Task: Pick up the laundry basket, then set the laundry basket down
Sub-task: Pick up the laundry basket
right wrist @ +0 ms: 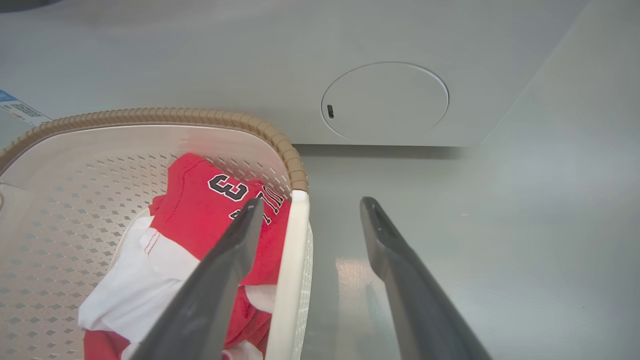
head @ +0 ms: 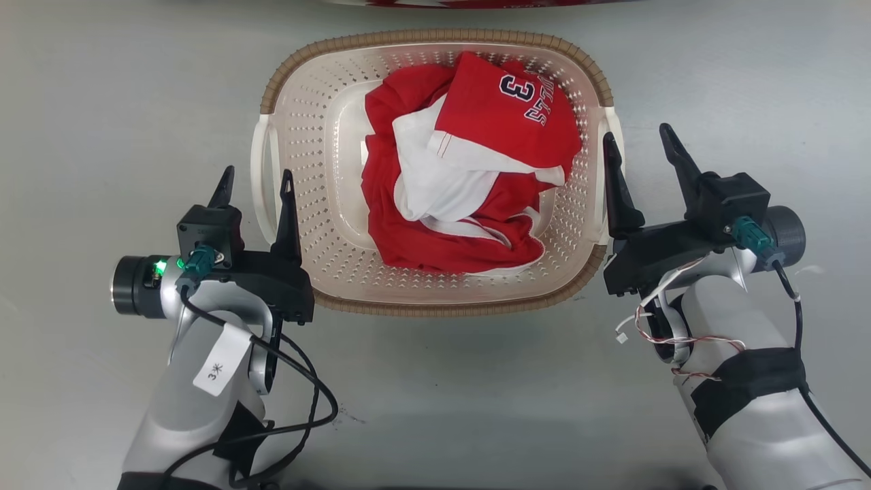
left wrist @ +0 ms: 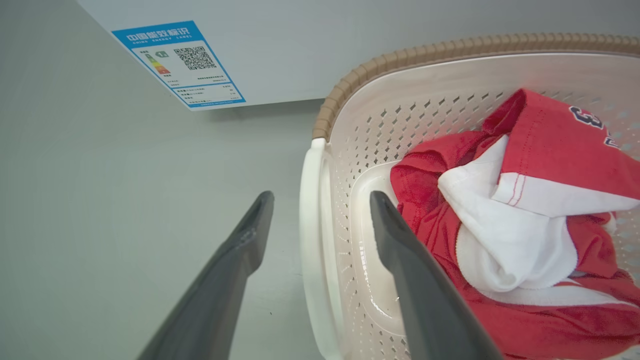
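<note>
The laundry basket (head: 313, 136), cream and perforated with a brown rim, sits on the grey floor in front of me and holds a red and white jersey (head: 469, 170). My left gripper (head: 257, 172) is open and straddles the basket's white left handle (head: 262, 170), one finger outside and one inside the wall. My right gripper (head: 636, 133) is open too, straddling the right handle (head: 600, 177). In the left wrist view the left gripper (left wrist: 322, 195) stands around the handle (left wrist: 310, 225) without touching it. The right wrist view shows the right gripper (right wrist: 312, 201) around the right handle (right wrist: 292, 240).
A white appliance panel stands just beyond the basket, with a blue energy label (left wrist: 177, 62) and a round cover (right wrist: 385, 102). A red-edged object (head: 476, 3) shows at the top of the head view. Bare grey floor (head: 102, 136) lies on both sides.
</note>
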